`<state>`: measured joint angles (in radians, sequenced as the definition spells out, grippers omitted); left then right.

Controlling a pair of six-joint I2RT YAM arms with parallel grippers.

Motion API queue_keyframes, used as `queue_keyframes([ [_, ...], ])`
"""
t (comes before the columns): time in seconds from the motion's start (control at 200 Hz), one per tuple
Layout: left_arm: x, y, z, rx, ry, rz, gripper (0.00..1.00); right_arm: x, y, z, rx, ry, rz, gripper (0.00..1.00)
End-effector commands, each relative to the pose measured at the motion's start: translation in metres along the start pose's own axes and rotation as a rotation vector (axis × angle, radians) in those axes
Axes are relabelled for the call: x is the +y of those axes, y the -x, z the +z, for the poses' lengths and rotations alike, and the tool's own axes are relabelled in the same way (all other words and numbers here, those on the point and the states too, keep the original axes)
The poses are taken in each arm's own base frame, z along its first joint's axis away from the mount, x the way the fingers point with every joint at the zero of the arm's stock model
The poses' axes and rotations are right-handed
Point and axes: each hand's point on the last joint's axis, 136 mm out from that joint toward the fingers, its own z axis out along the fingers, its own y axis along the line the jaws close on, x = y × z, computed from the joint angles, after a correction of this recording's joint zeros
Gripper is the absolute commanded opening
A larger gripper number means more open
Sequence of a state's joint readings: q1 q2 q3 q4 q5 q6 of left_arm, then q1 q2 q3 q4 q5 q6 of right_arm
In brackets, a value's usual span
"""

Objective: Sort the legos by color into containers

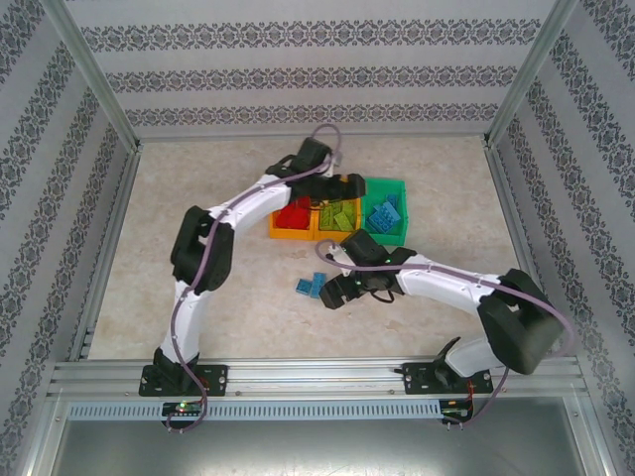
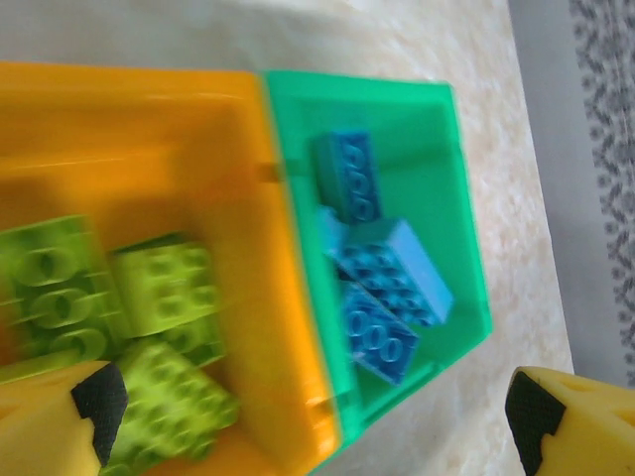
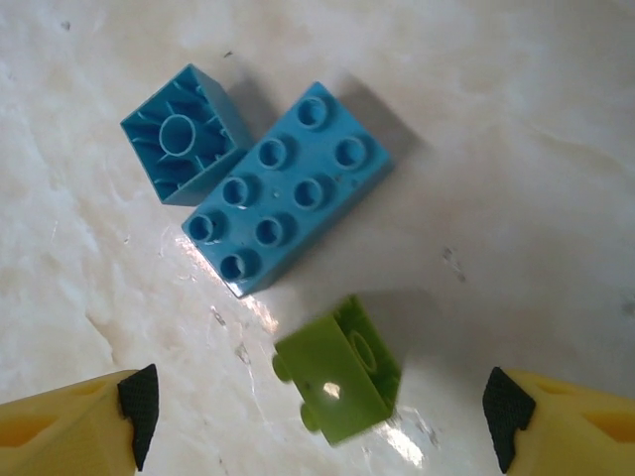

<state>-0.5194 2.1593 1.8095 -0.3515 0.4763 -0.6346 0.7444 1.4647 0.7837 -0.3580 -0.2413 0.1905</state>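
1. Three legos lie loose on the worktop [image 3: 536,149]. A lime brick [image 3: 337,382] is tipped on its side at lower centre of the right wrist view. A blue eight-stud brick [image 3: 288,188] sits above it, and a small blue brick [image 3: 184,134] lies overturned against that one's upper-left end.
2. The other legos I can see are sorted: red bricks [image 1: 294,213] in the left orange bin [image 1: 281,234], lime bricks [image 2: 159,297] in the middle orange bin [image 2: 149,129], and blue bricks [image 2: 387,288] in the green bin [image 2: 417,119].
3. My right claw [image 3: 319,412] is released, with its fingers spread wide to either side of the lime brick and gripping nothing.
4. My left claw [image 2: 313,412] hangs above the bins, also released and empty.
5. I judge the step in hand to be picking up the lime brick. Next I need to lower the right claw, clench across the brick's flat sides and carry it to the middle orange bin. Lying on its side, it may slip.
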Motion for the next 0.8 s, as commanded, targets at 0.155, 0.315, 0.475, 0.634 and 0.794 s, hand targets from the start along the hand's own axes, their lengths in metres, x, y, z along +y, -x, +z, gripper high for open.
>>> queue_keyframes([
  [0.155,0.011,0.011,-0.058,-0.107,-0.032,-0.03,1.0,0.001,-0.017,0.016,0.121,-0.066,-0.049,0.81],
  [0.315,0.022,0.001,-0.063,-0.1,-0.015,-0.032,1.0,-0.001,-0.019,0.02,0.134,-0.096,-0.058,0.78],
  [0.475,0.034,-0.006,-0.065,-0.098,0.002,-0.052,1.0,0.0,-0.019,0.025,0.163,-0.114,-0.083,0.62],
  [0.634,0.041,-0.012,-0.074,-0.115,0.019,-0.042,1.0,-0.004,-0.019,0.025,0.172,-0.141,-0.073,0.43],
  [0.794,0.049,-0.021,-0.079,-0.1,0.059,-0.025,1.0,-0.005,-0.01,0.017,0.115,-0.14,-0.045,0.34],
])
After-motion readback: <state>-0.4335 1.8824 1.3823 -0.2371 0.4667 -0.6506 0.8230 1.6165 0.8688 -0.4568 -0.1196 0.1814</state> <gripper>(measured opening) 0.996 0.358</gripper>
